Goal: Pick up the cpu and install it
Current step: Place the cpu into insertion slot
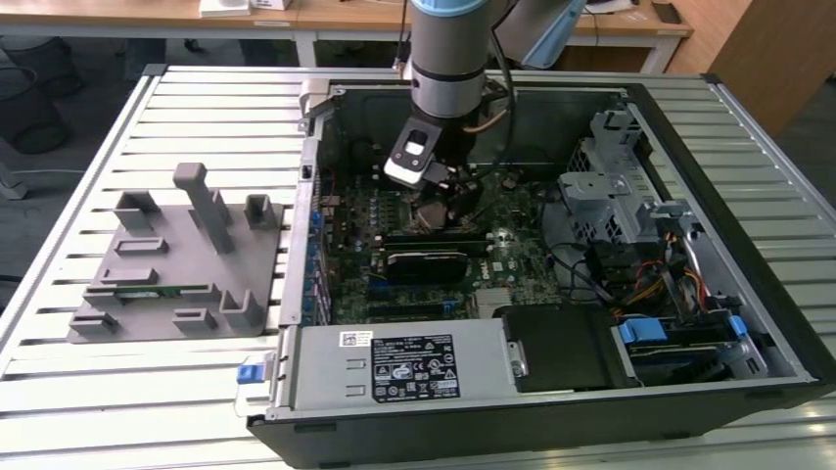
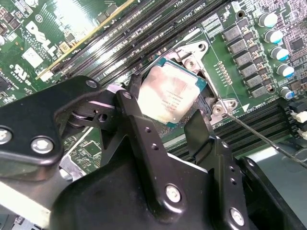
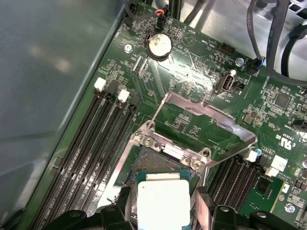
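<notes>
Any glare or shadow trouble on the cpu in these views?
First wrist view: the cpu top is blown out to near white, with no surface detail. Second wrist view: patchy sheen on it, markings faint, and bright streaks along the memory slots. Exterior view: the arm shades the motherboard, while the slatted table is bright.

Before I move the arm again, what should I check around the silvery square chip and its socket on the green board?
1. Silvery-white square cpu between the open gripper fingers: ok.
2. Bare metal load plate swung open, off the socket: ok.
3. Cpu positioned over the black square socket: ok.
4. Thin metal retention lever lying off to the side of the cpu: ok.
5. Cpu seated flat in the socket: cannot tell.
6. Corner orientation matching the socket: cannot tell.
</notes>
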`<state>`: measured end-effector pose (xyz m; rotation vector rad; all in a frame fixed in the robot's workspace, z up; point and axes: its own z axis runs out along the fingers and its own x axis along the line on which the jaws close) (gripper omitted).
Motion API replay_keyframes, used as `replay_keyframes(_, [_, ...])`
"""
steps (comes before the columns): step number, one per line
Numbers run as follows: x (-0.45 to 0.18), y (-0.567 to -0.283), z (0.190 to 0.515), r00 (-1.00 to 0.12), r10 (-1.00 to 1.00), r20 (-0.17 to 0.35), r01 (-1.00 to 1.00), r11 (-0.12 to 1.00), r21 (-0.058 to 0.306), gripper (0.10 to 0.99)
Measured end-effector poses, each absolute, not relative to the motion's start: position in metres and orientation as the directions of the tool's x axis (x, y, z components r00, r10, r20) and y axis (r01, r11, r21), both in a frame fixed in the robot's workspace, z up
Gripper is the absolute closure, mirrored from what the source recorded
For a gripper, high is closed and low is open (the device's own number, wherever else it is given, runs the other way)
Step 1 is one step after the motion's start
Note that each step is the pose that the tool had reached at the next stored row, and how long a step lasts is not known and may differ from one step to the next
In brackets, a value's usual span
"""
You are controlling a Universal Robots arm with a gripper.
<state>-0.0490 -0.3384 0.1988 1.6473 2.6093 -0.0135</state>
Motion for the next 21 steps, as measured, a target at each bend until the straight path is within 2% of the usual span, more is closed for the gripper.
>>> replay_keyframes(21, [-0.0446,-0.3348,0.1956,-0.456,0.889,-0.044,0.889,0.458,0.024,0.447])
